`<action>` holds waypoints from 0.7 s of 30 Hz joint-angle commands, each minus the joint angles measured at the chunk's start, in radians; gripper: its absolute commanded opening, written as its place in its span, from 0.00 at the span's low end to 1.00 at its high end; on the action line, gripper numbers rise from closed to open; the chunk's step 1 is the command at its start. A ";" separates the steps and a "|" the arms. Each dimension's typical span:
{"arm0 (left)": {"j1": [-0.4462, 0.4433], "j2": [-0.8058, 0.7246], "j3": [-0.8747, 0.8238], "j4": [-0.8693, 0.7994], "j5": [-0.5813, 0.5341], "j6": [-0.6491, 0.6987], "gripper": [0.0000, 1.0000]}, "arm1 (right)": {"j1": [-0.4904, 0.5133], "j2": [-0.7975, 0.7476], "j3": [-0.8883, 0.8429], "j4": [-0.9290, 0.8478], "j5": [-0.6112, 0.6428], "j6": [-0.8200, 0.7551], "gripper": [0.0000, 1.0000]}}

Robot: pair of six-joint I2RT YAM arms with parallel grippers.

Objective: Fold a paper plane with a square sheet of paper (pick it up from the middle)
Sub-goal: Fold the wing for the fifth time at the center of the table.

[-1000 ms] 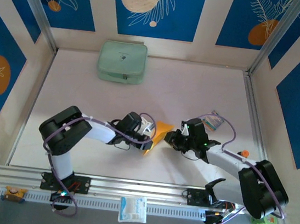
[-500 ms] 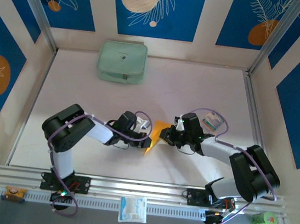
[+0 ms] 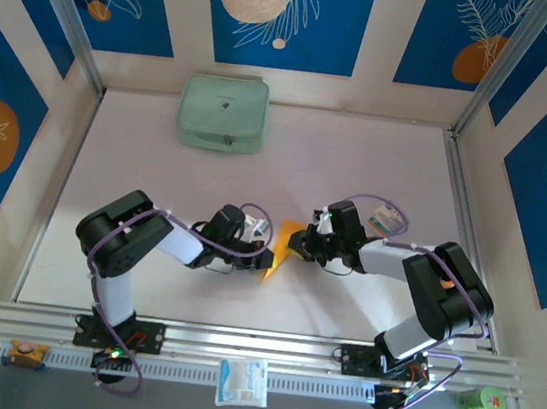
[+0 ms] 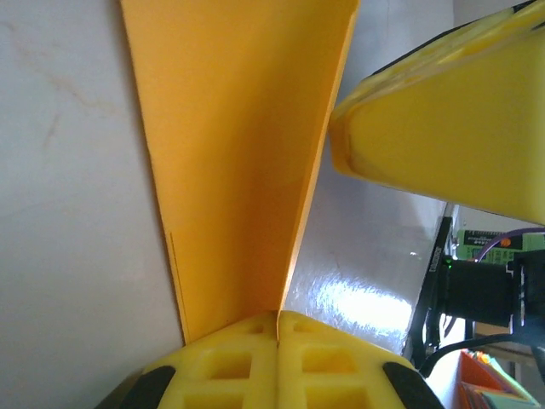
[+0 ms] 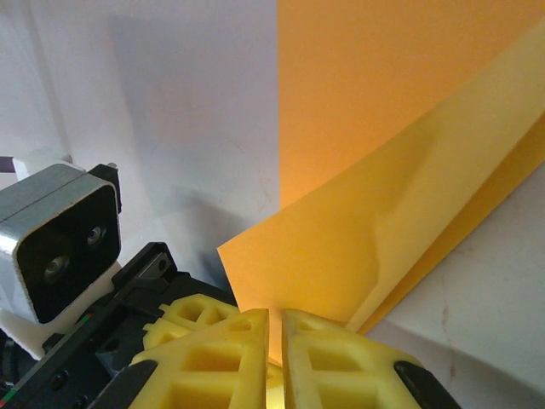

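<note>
The left gripper is clamped on the lower left of the orange paper, which lies mid-way across the table, edges partly hidden overhead (wrist views reveal folded layers). The right gripper is part open at the paper's right side.

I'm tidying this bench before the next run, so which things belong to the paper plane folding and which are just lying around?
In the job: orange paper, partly folded; left fingers and right fingers, only the left pinching it.
Lying about: pale green pouch, striped card, white-and-blue packet, green container.
</note>
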 commanded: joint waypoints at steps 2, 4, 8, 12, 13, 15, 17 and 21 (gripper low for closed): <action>0.029 0.034 -0.046 0.015 -0.009 -0.067 0.00 | -0.009 0.029 0.030 0.024 -0.050 -0.028 0.13; 0.033 0.046 -0.055 0.049 -0.001 -0.092 0.00 | -0.010 0.042 0.036 0.031 -0.060 -0.030 0.13; 0.039 0.062 -0.057 0.058 0.001 -0.109 0.00 | -0.010 0.070 0.051 0.036 -0.080 -0.033 0.12; 0.042 0.063 -0.055 0.044 -0.003 -0.110 0.00 | -0.010 0.081 0.056 0.039 -0.079 -0.033 0.12; 0.044 0.061 -0.058 0.043 -0.008 -0.113 0.00 | -0.009 0.085 0.057 0.039 -0.080 -0.035 0.12; 0.046 0.055 -0.062 0.025 -0.019 -0.114 0.00 | -0.011 0.093 0.059 0.040 -0.082 -0.036 0.12; 0.047 0.043 -0.065 0.006 -0.029 -0.110 0.00 | -0.011 0.104 0.061 0.045 -0.085 -0.037 0.12; 0.047 0.029 -0.068 -0.014 -0.045 -0.111 0.00 | -0.013 0.124 0.066 0.058 -0.091 -0.033 0.12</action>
